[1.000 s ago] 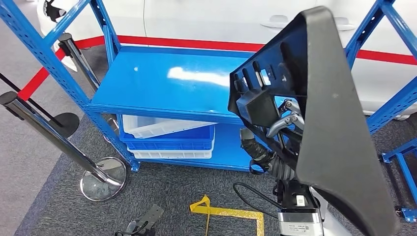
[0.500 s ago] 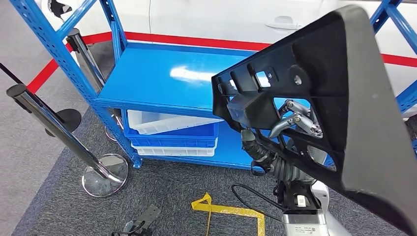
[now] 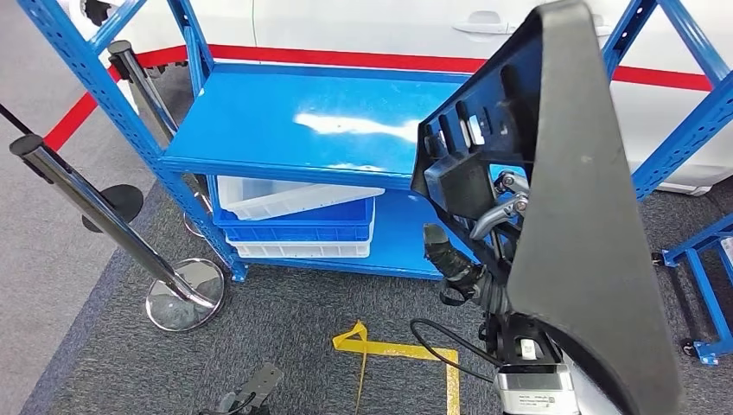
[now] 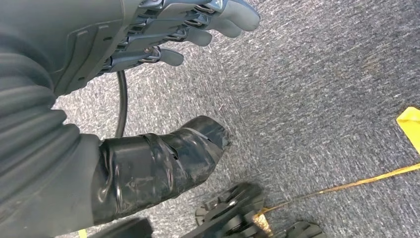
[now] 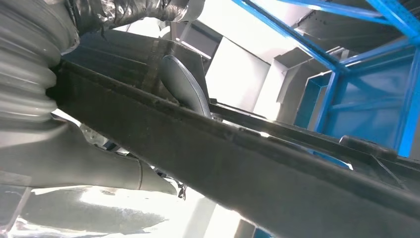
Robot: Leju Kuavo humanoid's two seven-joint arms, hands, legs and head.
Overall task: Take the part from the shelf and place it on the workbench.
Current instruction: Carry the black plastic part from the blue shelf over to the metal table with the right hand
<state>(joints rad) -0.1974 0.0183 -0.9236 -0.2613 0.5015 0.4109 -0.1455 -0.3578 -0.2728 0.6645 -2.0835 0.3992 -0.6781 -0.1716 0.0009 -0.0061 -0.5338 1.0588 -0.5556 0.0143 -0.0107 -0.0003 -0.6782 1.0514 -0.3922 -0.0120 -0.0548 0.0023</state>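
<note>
Right hand (image 3: 506,207) holds black plastic trim panel (image 3: 570,216), fingers (image 3: 493,220) hooked into ribbed back side; thumb (image 5: 185,91) stands clear of panel in right wrist view. Panel off blue shelf rack (image 3: 294,130), raised in front of rack's right end, long axis near upright, tilted. Left hand (image 4: 188,25) hangs over carpet, fingers loosely apart, holding nothing. Workbench not visible; judgement: carry phase, robot must turn away from rack before placing.

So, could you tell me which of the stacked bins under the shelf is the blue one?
The blue bin is the middle of the stack, with one white bin resting tilted in it and another white bin beneath it.
</note>
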